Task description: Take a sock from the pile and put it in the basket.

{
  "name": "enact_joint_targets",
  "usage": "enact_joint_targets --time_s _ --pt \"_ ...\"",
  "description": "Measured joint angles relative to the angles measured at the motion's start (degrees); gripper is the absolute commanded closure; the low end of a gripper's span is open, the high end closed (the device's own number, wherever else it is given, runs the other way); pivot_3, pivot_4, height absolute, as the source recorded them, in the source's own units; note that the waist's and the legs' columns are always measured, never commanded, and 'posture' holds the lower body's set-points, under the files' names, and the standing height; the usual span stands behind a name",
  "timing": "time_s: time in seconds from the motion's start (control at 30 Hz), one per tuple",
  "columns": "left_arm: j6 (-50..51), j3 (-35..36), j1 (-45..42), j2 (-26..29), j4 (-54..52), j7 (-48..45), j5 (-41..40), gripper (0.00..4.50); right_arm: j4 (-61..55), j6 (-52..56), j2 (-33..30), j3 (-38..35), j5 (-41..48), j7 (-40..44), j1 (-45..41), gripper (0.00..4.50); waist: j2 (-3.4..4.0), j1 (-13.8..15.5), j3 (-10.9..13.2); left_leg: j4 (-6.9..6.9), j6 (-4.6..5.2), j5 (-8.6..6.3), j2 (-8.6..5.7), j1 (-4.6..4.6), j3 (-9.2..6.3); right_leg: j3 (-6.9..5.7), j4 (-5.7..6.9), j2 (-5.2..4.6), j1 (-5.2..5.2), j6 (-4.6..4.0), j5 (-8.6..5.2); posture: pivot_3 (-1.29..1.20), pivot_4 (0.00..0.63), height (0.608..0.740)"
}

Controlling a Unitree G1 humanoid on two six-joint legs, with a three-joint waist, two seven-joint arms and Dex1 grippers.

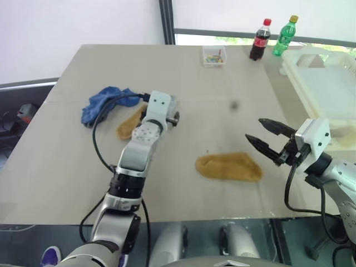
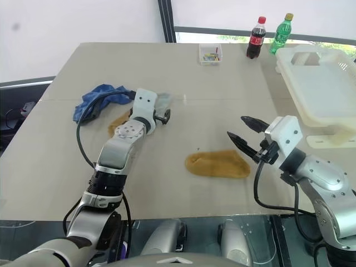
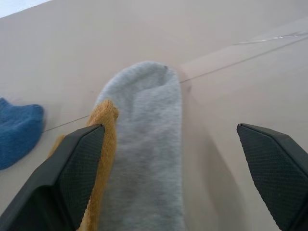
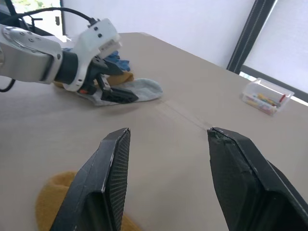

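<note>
— Where is the mustard-yellow knit ankle sock (image 1: 229,167)?

— Flat on the beige table (image 1: 67,167), mid-front, apart from the pile (image 1: 119,111) and the big white slotted plastic basket (image 1: 328,83) at the far right.

— And the grippers?

— The left gripper (image 3: 168,168) is spread wide over a pale grey-blue sock (image 3: 144,144), holding nothing. The right gripper (image 1: 267,139) hovers beside the yellow sock, fingers parted and empty.

A broad beige table (image 1: 67,167) fills most of the scene, its matte top crossed by a faint seam running side to side. Beyond its far edge stands a plain white wall (image 1: 72,22), split by a dark vertical post (image 1: 166,22). Right of the post a dark bar runs above a window (image 1: 233,38) showing a strip of greenery. Daylight falls soft and even
</note>
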Motion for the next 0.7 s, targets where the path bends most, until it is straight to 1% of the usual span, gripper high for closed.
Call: enact_joint_targets --time_s 0.13,0.2,0.27,0.33,0.47,0.63,0.7 --pt "-0.2 1.0 -0.4 -0.8 1.8 0.1 0.0 0.02 0.0 -1.0 0.0 0.9 -1.6 -0.4 0.0 1.86 0.00 0.0 0.0 0.01 0.00 0.00 -0.06 0.00 0.00 -0.01 0.01 0.01 0.00 0.00 0.00 0.00 0.150 0.740" --pt "-0.2 0.9 -0.4 -1.4 1.8 -1.8 -0.9 0.02 0.0 -1.2 0.1 1.3 -2.3 -0.5 0.0 1.86 0.00 0.1 0.0 0.01 -0.01 0.00 -0.06 0.00 0.00 -0.01 0.00 0.00 0.00 0.00 0.00 0.00 0.150 0.740" --pt "-0.5 -0.6 0.4 -1.7 0.2 -5.5 -2.2 0.02 0.2 -1.4 0.1 1.6 -2.9 -0.6 0.0 1.86 0.00 0.0 0.0 0.01 -0.01 0.00 -0.04 -0.01 0.00 0.00 -0.01 -0.02 0.00 0.00 0.00 0.00 0.150 0.740" --pt "-0.6 -1.8 1.2 -2.4 -1.5 -6.6 -2.6 0.02 0.5 -1.5 0.2 1.7 -3.2 -0.9 0.0 1.86 0.00 0.0 0.0 0.01 -0.01 0.00 -0.02 -0.01 0.00 0.01 -0.01 -0.02 0.00 0.00 0.00 0.00 0.150 0.740" --pt "-1.2 -1.1 1.1 -2.6 -1.5 -4.8 -2.1 0.02 0.7 -1.5 0.4 1.8 -3.8 -1.3 -0.1 1.86 0.01 -0.2 0.0 0.01 -0.03 0.02 -0.02 0.04 0.01 0.01 0.05 0.03 0.00 0.00 0.00 0.00 0.150 0.740" --pt "-2.1 3.4 -0.5 -1.0 3.2 1.0 0.9 0.02 0.9 -1.5 0.6 2.1 -4.2 -1.5 -0.5 1.86 0.00 -0.1 0.0 0.01 -0.05 0.03 -0.05 0.04 -0.02 -0.01 0.06 0.04 0.00 0.00 0.00 0.00 0.150 0.740" --pt "-2.4 4.0 -0.5 -0.9 3.8 1.7 1.2 0.02 1.0 -1.5 0.6 2.1 -4.2 -1.5 -0.5 1.86 0.00 0.0 0.0 0.01 -0.05 0.03 -0.06 0.02 -0.02 0.00 0.05 0.02 0.00 0.00 0.00 0.00 0.150 0.740"
